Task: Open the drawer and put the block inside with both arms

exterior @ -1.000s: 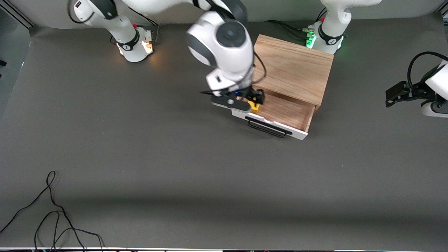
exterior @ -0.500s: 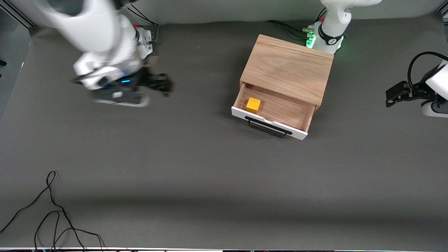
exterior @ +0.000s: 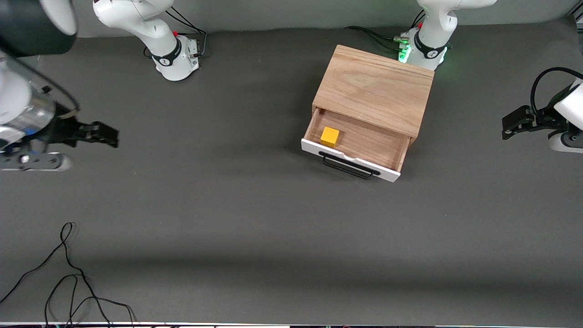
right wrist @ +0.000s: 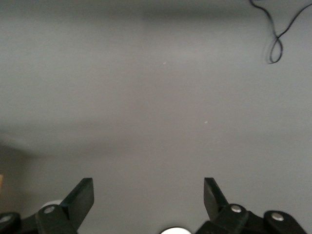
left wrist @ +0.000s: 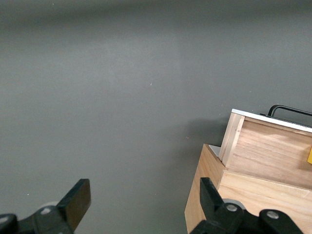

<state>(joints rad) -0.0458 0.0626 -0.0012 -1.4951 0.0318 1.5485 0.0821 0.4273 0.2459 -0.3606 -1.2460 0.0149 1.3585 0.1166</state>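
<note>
Right end effector now away from drawer, block uncovered inside.

The table was lit evenly from above, and a wide soft shadow was cast across its near part. The right gripper was blurred. A green glow was seen at the left arm's base.

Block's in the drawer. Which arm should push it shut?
Left, probably. The left gripper hangs open at its own end of the table, with the drawer in its wrist view. The right gripper, also open, is over bare table farther from it. The block lies inside.
</note>
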